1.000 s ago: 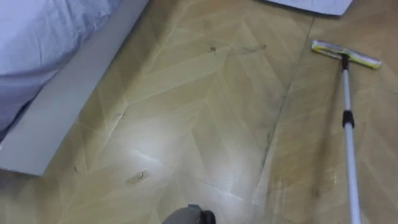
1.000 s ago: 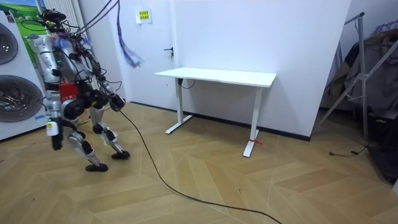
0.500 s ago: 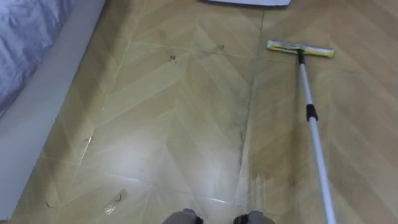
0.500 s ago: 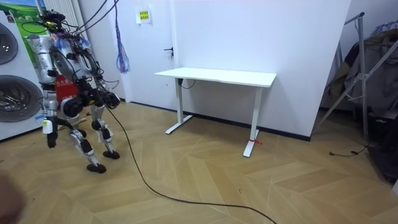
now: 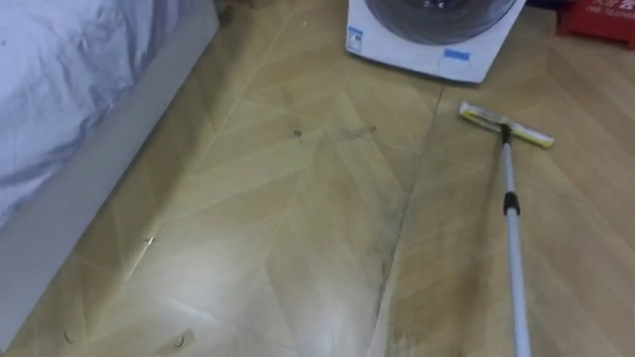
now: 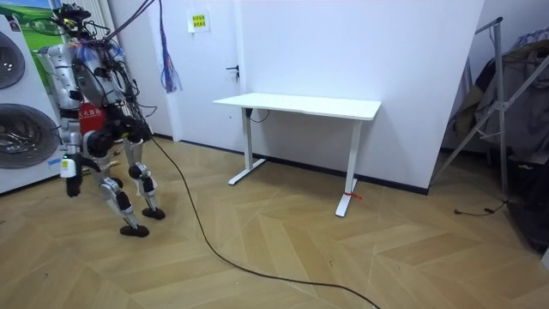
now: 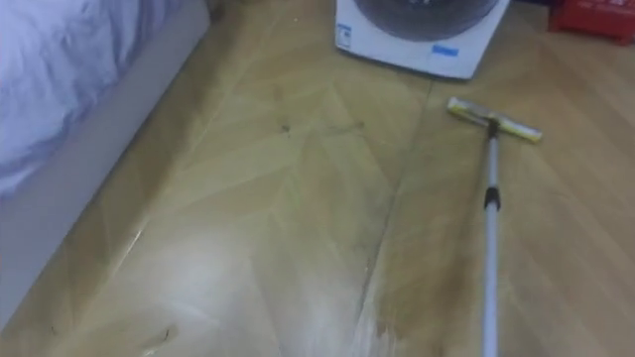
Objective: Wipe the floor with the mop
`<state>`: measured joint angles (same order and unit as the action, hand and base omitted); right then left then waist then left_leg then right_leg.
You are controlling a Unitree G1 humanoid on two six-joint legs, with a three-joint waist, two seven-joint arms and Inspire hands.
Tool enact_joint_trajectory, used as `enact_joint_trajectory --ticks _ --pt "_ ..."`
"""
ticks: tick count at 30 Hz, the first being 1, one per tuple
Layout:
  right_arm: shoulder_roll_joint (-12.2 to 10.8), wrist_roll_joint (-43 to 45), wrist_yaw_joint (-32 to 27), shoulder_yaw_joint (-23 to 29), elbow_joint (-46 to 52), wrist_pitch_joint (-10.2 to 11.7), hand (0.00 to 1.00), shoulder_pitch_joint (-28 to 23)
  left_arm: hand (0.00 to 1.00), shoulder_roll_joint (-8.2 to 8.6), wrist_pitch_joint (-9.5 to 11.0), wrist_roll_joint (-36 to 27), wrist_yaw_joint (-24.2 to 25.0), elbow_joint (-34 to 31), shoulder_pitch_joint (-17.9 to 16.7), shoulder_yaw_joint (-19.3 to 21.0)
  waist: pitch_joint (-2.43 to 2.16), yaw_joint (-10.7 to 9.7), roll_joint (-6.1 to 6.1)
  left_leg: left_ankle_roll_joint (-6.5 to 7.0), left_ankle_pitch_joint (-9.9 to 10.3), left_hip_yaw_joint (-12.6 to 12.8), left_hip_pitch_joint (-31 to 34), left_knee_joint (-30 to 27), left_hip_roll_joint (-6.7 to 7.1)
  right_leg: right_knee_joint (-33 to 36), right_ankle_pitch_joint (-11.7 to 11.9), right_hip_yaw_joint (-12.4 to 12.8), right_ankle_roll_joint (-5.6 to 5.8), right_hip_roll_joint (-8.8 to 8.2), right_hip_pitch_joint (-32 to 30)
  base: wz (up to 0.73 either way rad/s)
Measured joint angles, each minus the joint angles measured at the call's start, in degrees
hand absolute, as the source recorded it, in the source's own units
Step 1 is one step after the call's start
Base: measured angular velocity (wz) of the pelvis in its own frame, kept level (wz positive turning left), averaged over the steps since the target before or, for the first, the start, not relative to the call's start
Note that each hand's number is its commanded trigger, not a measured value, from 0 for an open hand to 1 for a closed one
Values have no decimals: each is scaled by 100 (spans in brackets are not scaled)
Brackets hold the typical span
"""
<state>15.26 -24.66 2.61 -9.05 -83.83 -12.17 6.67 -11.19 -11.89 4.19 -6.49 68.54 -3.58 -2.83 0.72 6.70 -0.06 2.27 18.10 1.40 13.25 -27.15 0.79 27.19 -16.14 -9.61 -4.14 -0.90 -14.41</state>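
Mop [image 5: 510, 228] rests head-down on the wooden floor [image 5: 298, 218] at the right of the eye views. Its flat yellow-and-white head [image 5: 506, 126] sits just short of the washing machine [image 5: 427, 35], set crosswise and a little askew. The silver handle, with a dark collar partway along, runs almost straight back toward the robot and leaves the bottom edge, so the long axis points from the robot to the machine.

Two small stickers on the machine's lower front [image 5: 355, 40] and white print on a red thing [image 5: 600, 15] at the top right are too small to read. So is the yellow notice [image 6: 198, 21] on the wall in the room view.

A bed [image 5: 60, 79] with a pale sheet and grey frame fills the left side. A dark streak and a few specks [image 5: 298, 132] mark the boards between bed and mop.

In the room view the robot stands mid-stride before the stacked machines, well apart from a white desk [image 6: 300, 105]. One hand [image 6: 70, 165], possibly the left, hangs low by its hip. Whether it grasps anything cannot be told.
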Motion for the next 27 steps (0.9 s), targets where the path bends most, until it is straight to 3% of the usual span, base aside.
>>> enact_joint_trajectory --ticks 2,6,10,18,24,27 --pt "-196 -87 7 -114 -7 59 100 -335 0 33 72 -18 -77 -7 0 33 -46 -133 -24 -2 -127 36 -426 414 15 -361 65 28 22 23 358 -11" --pt "-398 -143 126 -143 -42 158 100 -652 0 85 209 30 -86 -4 -99 266 -52 -205 -123 -26 -233 106 -1064 959 -4 -793 142 94 30 97 890 -13" --pt "-491 -187 200 -151 -16 149 100 -848 0 115 112 201 -82 -3 -336 473 -91 -204 -204 -41 -242 149 -1455 1196 -16 -1084 164 93 49 159 1295 -2" --pt "-580 -97 180 -151 -18 126 100 -881 0 222 -154 529 42 -6 -688 611 -18 -180 -243 -41 -241 132 -1745 1255 -48 -1479 298 157 71 221 1741 -1" --pt "-581 79 185 -146 -20 100 100 -891 0 267 -200 558 192 8 -692 668 -11 -189 -222 -41 -241 115 -1813 1290 -45 -1453 313 161 85 220 1778 -1" --pt "-581 116 205 -146 -20 57 100 -932 0 316 -319 555 279 8 -723 719 4 -184 -220 -40 -241 136 -1898 1302 -42 -1456 321 159 84 221 1851 0"
